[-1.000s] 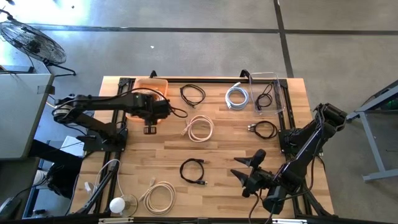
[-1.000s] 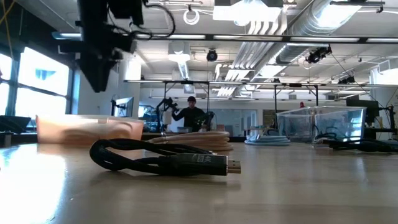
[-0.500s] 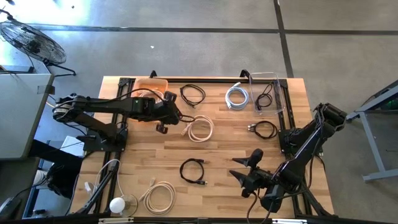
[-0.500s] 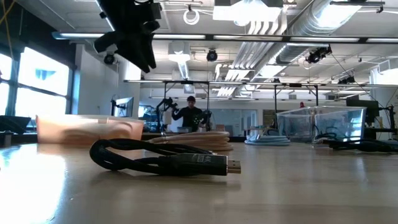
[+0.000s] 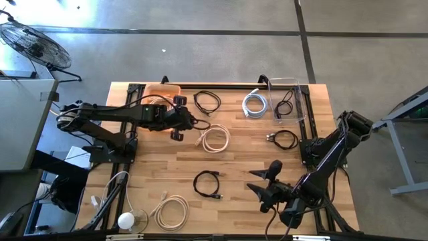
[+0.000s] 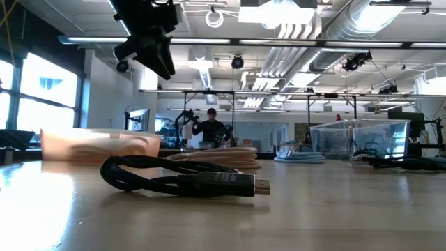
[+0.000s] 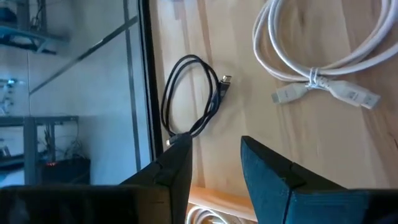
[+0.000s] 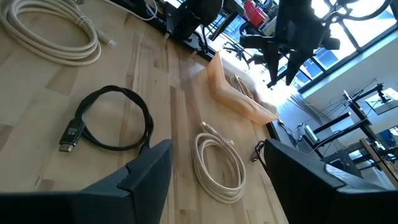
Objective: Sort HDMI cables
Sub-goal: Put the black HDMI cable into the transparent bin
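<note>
Coiled HDMI cables lie flat on the wooden table (image 5: 241,161): a cream one (image 5: 215,138), black ones (image 5: 207,102) (image 5: 207,184) (image 5: 284,138), a silvery-white one (image 5: 255,104) and a cream one (image 5: 172,211) at the near edge. My left gripper (image 5: 187,124) hangs open above the table, between the orange tray (image 5: 162,89) and the cream cable (image 7: 317,50), slanting down toward a black cable (image 7: 193,93). At the near right my right gripper (image 5: 263,179) stands open, facing a black cable (image 8: 112,118).
The orange tray (image 8: 239,93) at the far left holds a cream cable. A clear bin (image 5: 289,100) at the far right holds a black cable. White cords and a round white thing (image 5: 127,219) lie off the near left corner. A person (image 6: 212,125) stands far behind the table.
My left gripper has moved from beside the orange tray toward the table's right, rising a little. It has tipped up from pointing down to slanting forward and has rolled. Its fingers stay open. The cables have not moved.
</note>
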Motion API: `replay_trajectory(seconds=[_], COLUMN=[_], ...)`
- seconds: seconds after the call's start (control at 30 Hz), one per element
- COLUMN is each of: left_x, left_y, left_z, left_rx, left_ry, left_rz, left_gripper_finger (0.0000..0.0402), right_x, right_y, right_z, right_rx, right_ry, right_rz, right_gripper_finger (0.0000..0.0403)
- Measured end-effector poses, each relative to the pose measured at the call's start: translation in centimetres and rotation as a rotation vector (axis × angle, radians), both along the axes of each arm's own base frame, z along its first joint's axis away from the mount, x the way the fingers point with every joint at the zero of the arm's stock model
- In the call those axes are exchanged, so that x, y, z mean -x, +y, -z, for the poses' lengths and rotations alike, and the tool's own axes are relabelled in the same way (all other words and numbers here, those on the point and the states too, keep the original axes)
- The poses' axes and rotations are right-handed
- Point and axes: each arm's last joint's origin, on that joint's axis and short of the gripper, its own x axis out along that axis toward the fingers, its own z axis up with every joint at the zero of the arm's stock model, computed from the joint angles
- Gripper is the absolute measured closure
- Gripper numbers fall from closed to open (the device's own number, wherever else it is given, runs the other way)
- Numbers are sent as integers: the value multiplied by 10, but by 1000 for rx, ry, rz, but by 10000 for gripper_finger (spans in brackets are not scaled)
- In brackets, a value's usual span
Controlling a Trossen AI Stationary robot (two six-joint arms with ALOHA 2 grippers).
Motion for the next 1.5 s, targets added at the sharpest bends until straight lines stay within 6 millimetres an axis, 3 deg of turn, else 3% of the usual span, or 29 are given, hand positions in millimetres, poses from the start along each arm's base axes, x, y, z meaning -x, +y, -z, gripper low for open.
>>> replay_trajectory(seconds=[0.23, 0.53, 0.7, 1.03, 1.33, 1.5], left_x=[0, -13, -30, -55, -78, -87], left_y=[1, 36, 61, 113, 130, 135], left_z=[0, 1, 21, 73, 86, 94], left_rx=[-30, 67, 149, 236, 263, 287], left_ry=[23, -52, -70, -43, 30, 151], left_rz=[33, 166, 233, 147, 130, 105], left_gripper_finger=[270, 270, 270, 270, 270, 270], right_x=[0, 0, -1, 3, 8, 8], right_y=[0, 0, -1, -6, -12, -13], right_z=[0, 0, 0, 5, 10, 10], right_rx=[0, -1, 1, -29, -44, -64], right_ry=[0, 0, 1, 50, 68, 67], right_rz=[0, 0, 2, 17, 68, 74], right_gripper_finger=[157, 157, 157, 157, 157, 157])
